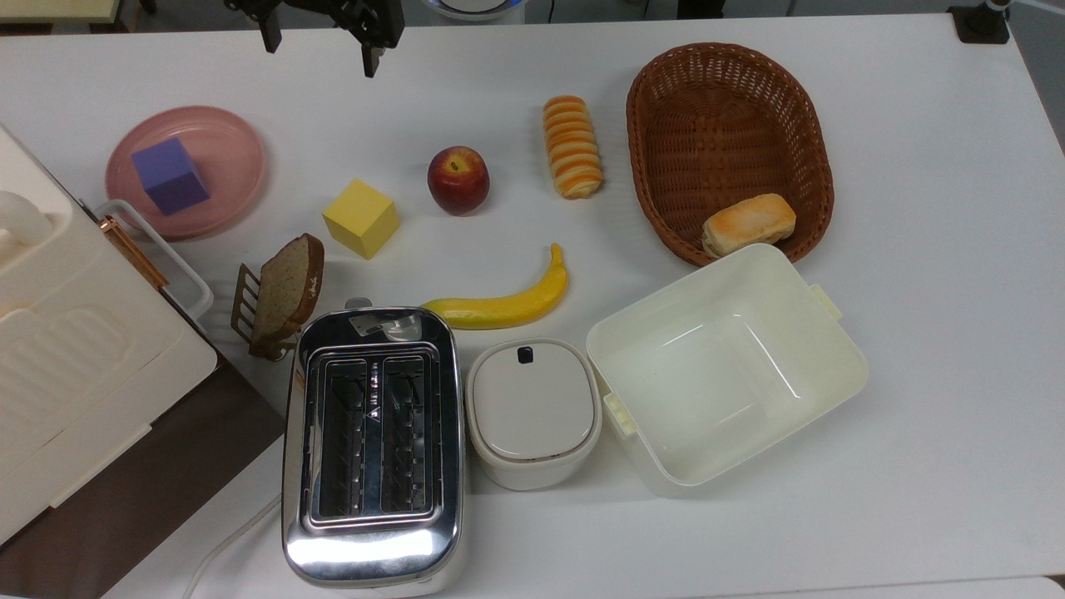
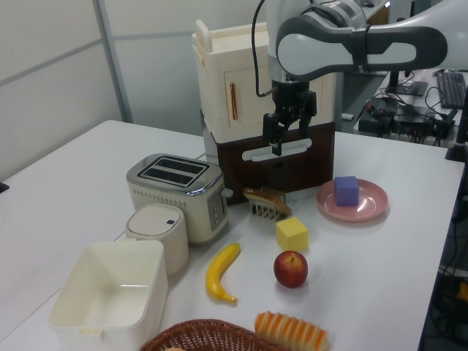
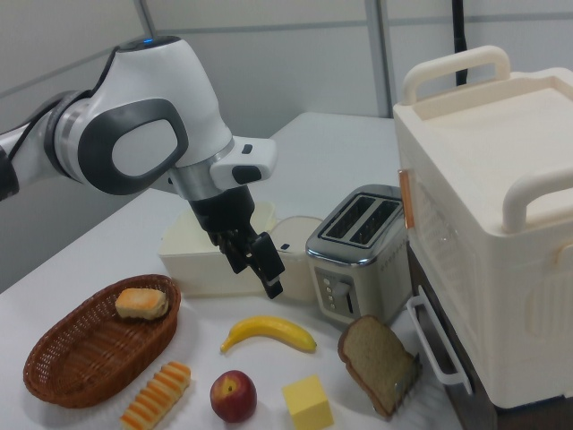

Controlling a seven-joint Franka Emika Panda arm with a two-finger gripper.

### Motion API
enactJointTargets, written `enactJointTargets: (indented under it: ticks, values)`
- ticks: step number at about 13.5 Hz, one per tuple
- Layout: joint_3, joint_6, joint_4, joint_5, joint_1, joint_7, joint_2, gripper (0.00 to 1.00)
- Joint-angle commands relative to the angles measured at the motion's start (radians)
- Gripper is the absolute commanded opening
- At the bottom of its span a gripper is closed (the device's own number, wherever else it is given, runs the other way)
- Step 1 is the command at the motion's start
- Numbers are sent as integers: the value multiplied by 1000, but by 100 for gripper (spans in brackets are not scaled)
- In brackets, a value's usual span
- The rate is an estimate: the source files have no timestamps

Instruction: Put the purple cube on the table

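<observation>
1. The purple cube (image 1: 170,175) sits on the round pink plate (image 1: 235,150) at the left of the top view, well above mid-height. In the left view the same cube (image 2: 346,190) rests on the plate (image 2: 369,205) at the right of the frame, well apart from the yellow cube (image 2: 292,234).

2. The gripper (image 1: 320,43) hangs at the upper edge of the top view, up and to the right of the plate, with nothing between its fingers. The two fingers stand apart, which the left view (image 2: 287,131) also shows, high above the table (image 1: 915,374).

3. I judge the task to be at its very start: the approach and grasp are not yet done, and the cube is untouched.

4. The next move calls for bringing the gripper over the plate, lining the fingers up with two opposite faces of the cube, and descending around it.

5. After closing, the cube would need lifting clear of the plate's rim and setting down on a bare stretch of table, for instance the open area above the yellow cube (image 1: 361,218) and beside the red apple (image 1: 458,180).
</observation>
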Motion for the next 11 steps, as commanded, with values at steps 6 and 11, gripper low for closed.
enactJointTargets:
  ticks: [6,11]
  values:
    - [-9,-42,7,17,8,-21,-7,100]
    - [-9,-42,7,17,5,-18,-7,100]
